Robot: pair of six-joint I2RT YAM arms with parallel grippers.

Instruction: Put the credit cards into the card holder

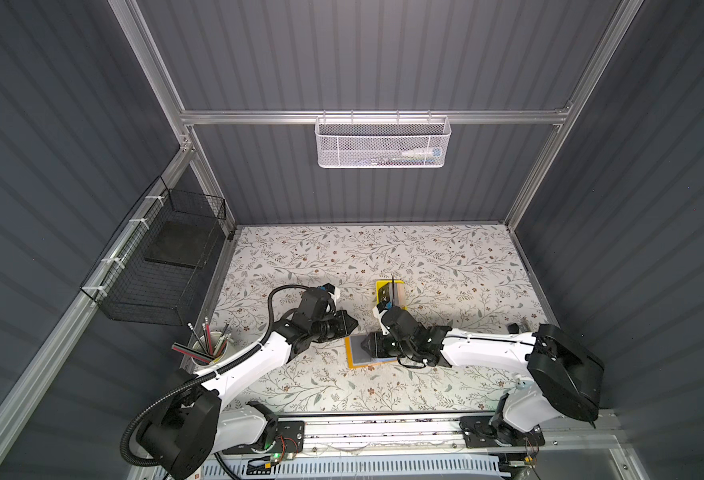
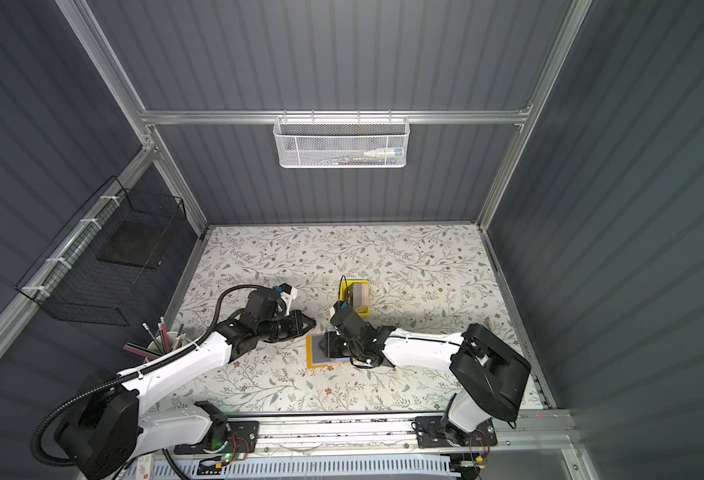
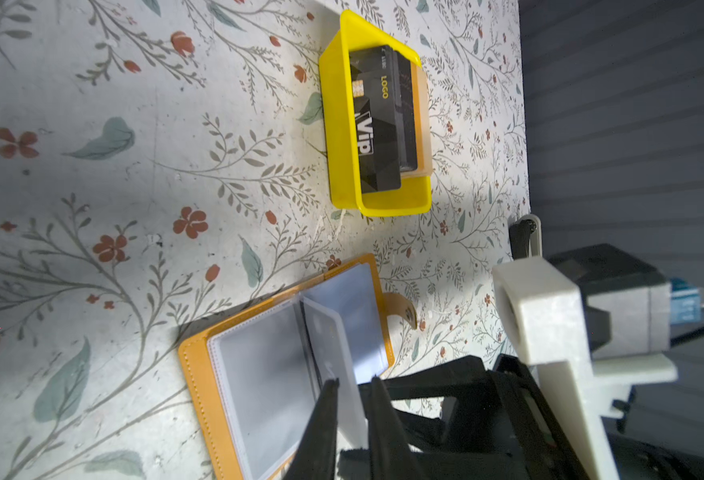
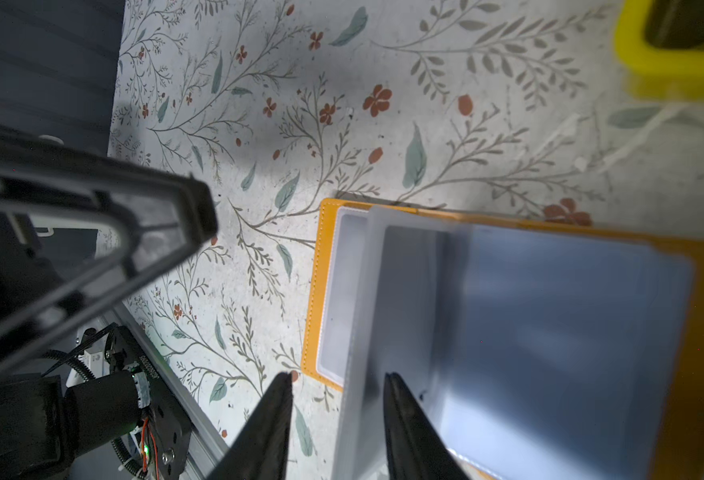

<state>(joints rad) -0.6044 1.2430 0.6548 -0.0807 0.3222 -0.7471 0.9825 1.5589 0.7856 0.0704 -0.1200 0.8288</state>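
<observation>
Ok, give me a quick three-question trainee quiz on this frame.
1. True or false: the mustard leather-like card holder lies open on the floral-patterned table.
2. Where are the black "VIP" plastic cards? A) standing in the bright yellow plastic tray B) flat on the table C) inside the card holder
3. What stands between the right hand fingers?
Key: 1 true; 2 A; 3 a lifted clear sleeve page.

card holder [image 1: 357, 352] half under right gripper [image 1: 363, 343], yellow tray [image 4: 670, 70] blurred — cut off
</observation>
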